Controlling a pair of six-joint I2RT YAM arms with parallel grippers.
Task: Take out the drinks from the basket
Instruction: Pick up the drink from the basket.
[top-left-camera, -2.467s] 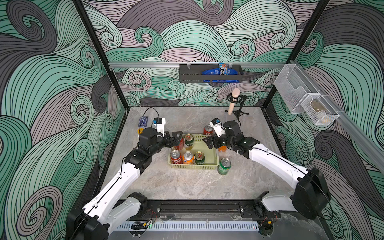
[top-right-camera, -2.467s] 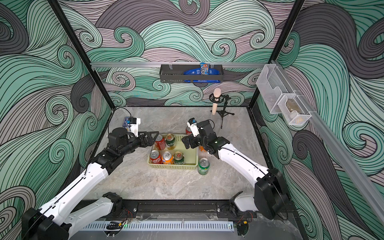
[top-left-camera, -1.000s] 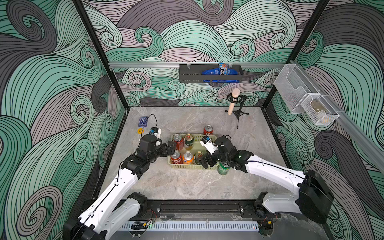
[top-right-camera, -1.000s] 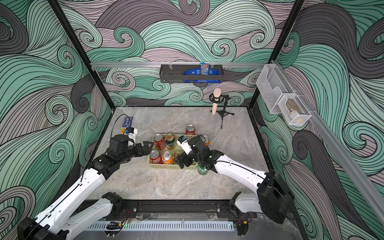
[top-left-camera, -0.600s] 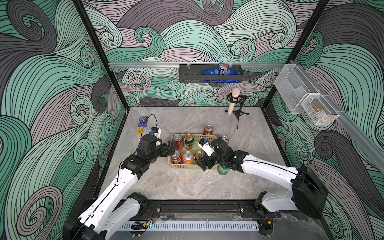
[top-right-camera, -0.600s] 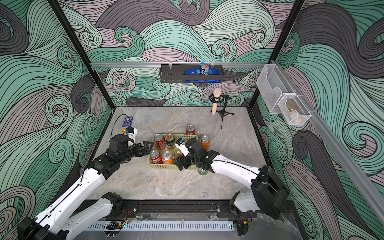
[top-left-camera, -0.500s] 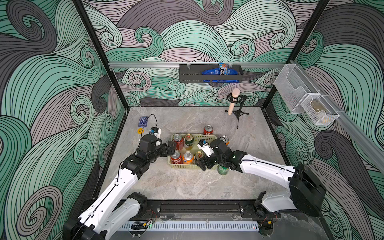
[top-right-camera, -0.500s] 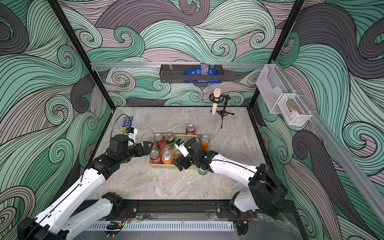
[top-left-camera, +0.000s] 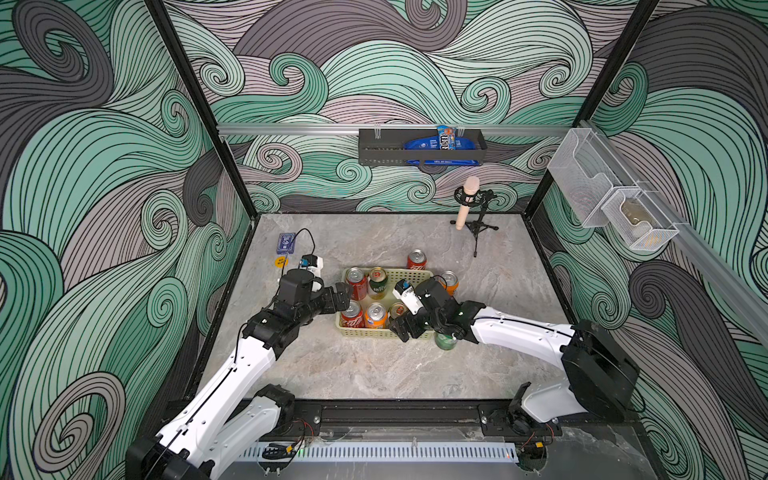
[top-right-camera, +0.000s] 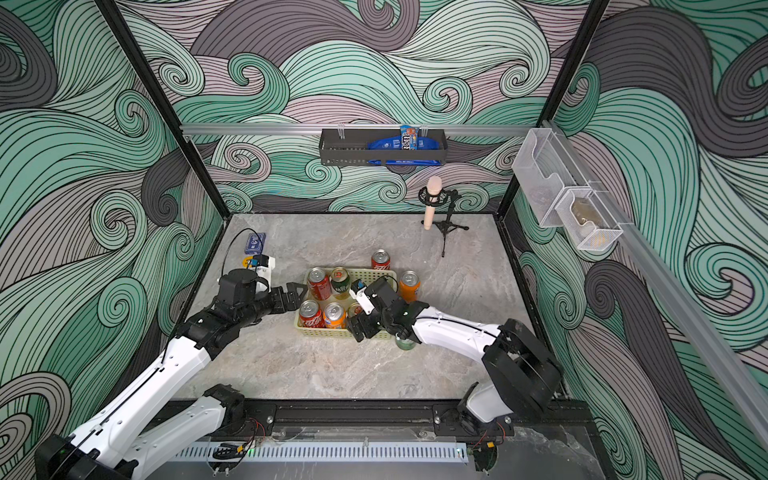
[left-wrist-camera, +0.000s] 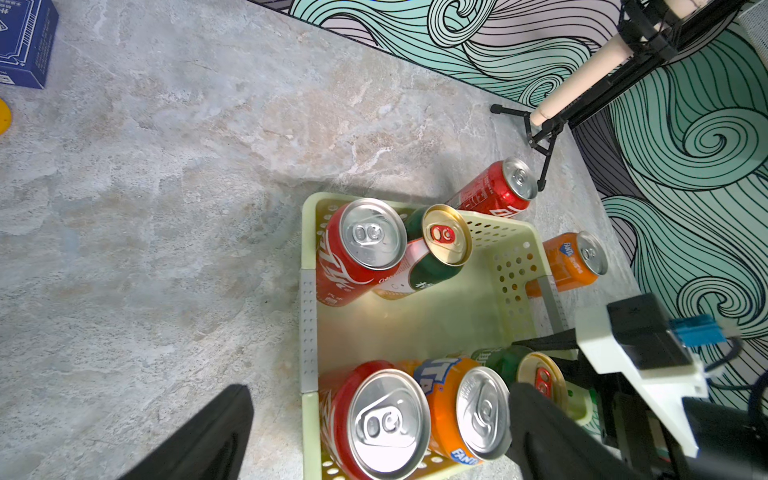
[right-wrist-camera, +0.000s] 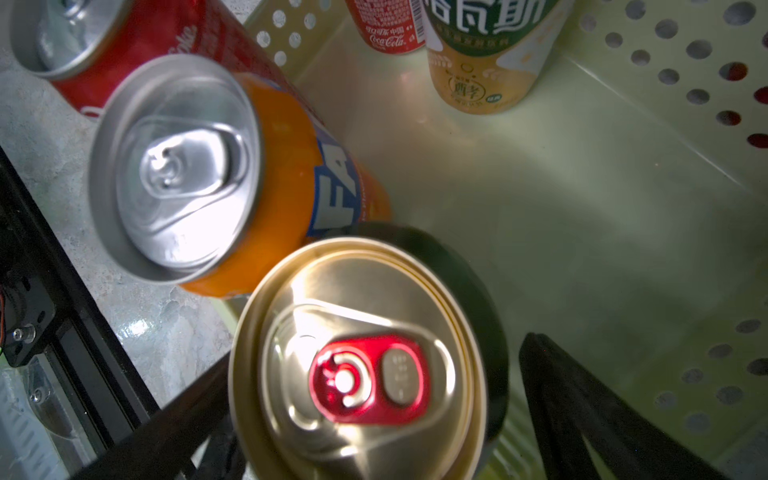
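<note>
The pale yellow-green basket (top-left-camera: 419, 275) (top-right-camera: 384, 273) holds several drinks: two red cans (top-left-camera: 356, 282) (top-left-camera: 352, 313), an orange can (top-left-camera: 376, 316) and two dark green-gold cans (top-left-camera: 378, 282) (top-left-camera: 398, 309). My right gripper (top-left-camera: 405, 323) (right-wrist-camera: 374, 361) is open at the basket's front right corner. Its fingers (right-wrist-camera: 561, 395) straddle the gold-topped can (right-wrist-camera: 357, 365) with a gap showing. My left gripper (top-left-camera: 343, 296) (left-wrist-camera: 380, 399) is open at the basket's left end, above the front red can (left-wrist-camera: 386, 419).
Outside the basket stand a red can (top-left-camera: 416, 259) behind it, an orange can (top-left-camera: 449, 282) to its right and a bright green can (top-left-camera: 444, 341) under my right forearm. A microphone stand (top-left-camera: 478, 224) is at the back right, a blue box (top-left-camera: 286, 242) at the back left.
My right arm came from the basket's far right side to its front right corner and lowered around the dark green-gold can. My left gripper drew back to the basket's left end and has stayed there.
</note>
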